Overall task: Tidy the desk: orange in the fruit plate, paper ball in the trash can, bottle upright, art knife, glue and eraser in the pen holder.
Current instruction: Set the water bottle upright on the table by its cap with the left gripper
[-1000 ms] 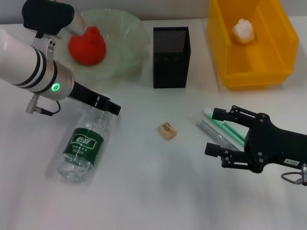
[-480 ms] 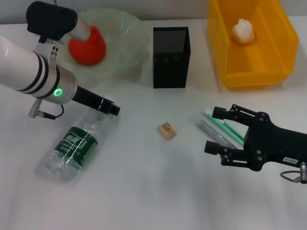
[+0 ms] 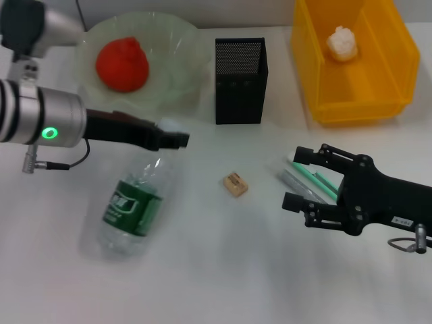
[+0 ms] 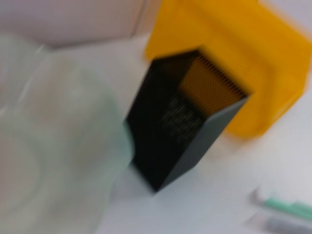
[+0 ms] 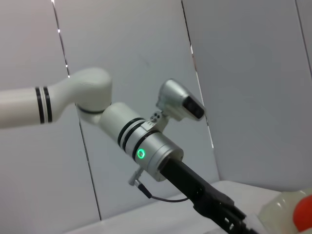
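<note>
- Two grippers on my head view: left gripper [image 3: 177, 140], grip unreadable, above the lying bottle [image 3: 132, 207].
- Right gripper [image 3: 295, 178] spread open at 4 o'clock.
- My head and left wrist views show pen holder [image 4: 183, 122] mesh.

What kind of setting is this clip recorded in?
Probably a staged desk in a lab: a white table with a mesh pen holder, a yellow bin and a fallen bottle, plain panel walls behind.
</note>
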Motion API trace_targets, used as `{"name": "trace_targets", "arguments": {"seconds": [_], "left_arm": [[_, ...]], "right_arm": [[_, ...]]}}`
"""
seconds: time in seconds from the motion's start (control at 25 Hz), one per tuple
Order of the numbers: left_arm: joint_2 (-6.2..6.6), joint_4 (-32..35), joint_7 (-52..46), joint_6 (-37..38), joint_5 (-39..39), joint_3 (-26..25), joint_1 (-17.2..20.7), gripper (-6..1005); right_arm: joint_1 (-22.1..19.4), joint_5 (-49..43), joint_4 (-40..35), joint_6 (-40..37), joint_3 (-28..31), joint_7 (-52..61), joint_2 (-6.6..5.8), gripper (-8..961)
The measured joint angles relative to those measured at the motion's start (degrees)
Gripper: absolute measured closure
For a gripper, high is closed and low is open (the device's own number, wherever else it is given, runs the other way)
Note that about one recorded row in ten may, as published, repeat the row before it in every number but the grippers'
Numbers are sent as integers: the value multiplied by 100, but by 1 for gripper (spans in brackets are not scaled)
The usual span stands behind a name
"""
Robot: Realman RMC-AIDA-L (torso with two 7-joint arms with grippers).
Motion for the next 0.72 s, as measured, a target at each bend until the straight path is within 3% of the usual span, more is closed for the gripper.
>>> {"name": "trace_targets", "arguments": {"seconds": [0.04, 0.16, 0.2, 0.24, 0.36, 0.4, 0.44, 0.56, 0.6, 0.64, 0.72], "left_arm": [[0, 0, 0, 0, 0, 0, 0, 556], [8, -507, 1010, 434, -769, -714, 73, 555], [16, -966, 1729, 773, -1218, -1274, 91, 555], [16, -966, 1729, 773, -1218, -1274, 91, 555], [18, -1685, 2767, 1158, -1690, -2117, 149, 554], [18, -2185, 3557, 1359, -2048, -2600, 244, 554], [18, -2185, 3557, 1359, -2048, -2600, 244, 554], [16, -3095, 5036, 1674, -2738, -3218, 427, 553], [3, -3705, 6031, 1867, -3184, -3514, 533, 552], [3, -3705, 6031, 1867, -3184, -3514, 533, 552], [-17, -4322, 7149, 2048, -3629, -3700, 607, 552]], "right_arm": [[37, 7, 36, 0, 10, 31, 3, 110], [148, 15, 187, 0, 33, 85, 5, 110], [199, 36, 249, 9, 41, 123, 7, 110], [199, 36, 249, 9, 41, 123, 7, 110], [260, 94, 296, 71, 46, 200, 7, 110], [296, 103, 300, 111, 66, 243, 7, 110], [296, 103, 300, 111, 66, 243, 7, 110], [335, 109, 299, 161, 149, 298, 7, 111], [361, 124, 312, 234, 191, 301, 7, 111], [361, 124, 312, 234, 191, 301, 7, 111], [406, 160, 359, 316, 195, 302, 10, 111]]}}
